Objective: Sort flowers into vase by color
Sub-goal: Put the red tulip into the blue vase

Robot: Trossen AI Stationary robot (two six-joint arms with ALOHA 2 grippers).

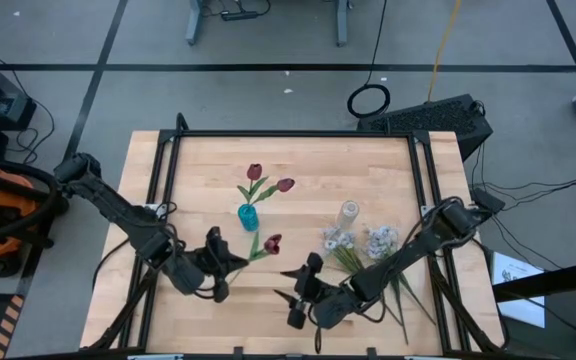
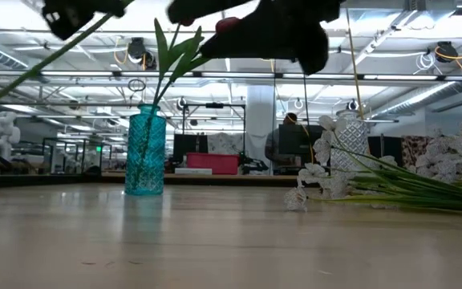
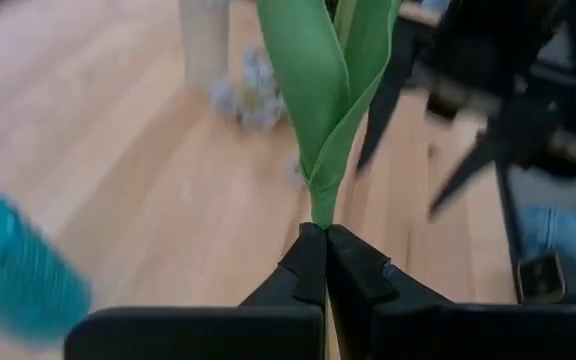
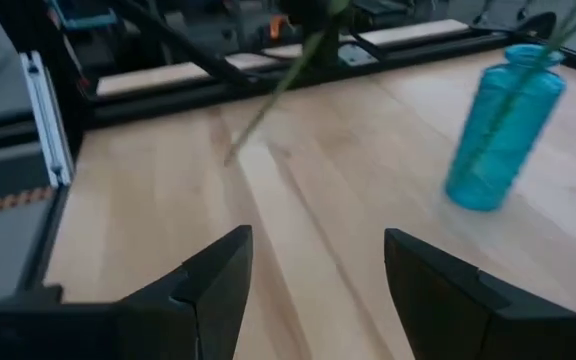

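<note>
My left gripper (image 1: 230, 262) is shut on a red flower (image 1: 271, 242) and holds it above the table near the front left. To its right, my right gripper (image 4: 318, 270) hovers open over bare wood with nothing between its fingers. A blue vase (image 1: 249, 216) stands at mid-table with the stems of two red flowers (image 1: 255, 172) stuck in it. A clear vase (image 1: 348, 212) stands to its right. White flower sprays (image 1: 381, 240) lie flat on the table beside the clear vase. My left gripper pinches the green stem (image 3: 318, 222) between its two fingers, just below where the leaves branch off. The stem runs out past the fingertips, roughly along the fingers, toward the table's right. The flower is lifted clear, and its bare stem end (image 2: 30, 74) slants down behind the gripper.
The white sprays' green stems (image 1: 400, 295) run toward the front right edge, under my right arm. A black metal frame (image 1: 163, 165) borders the table's left, right and far sides. Bare wood (image 1: 268, 320) lies along the near edge between the two arms.
</note>
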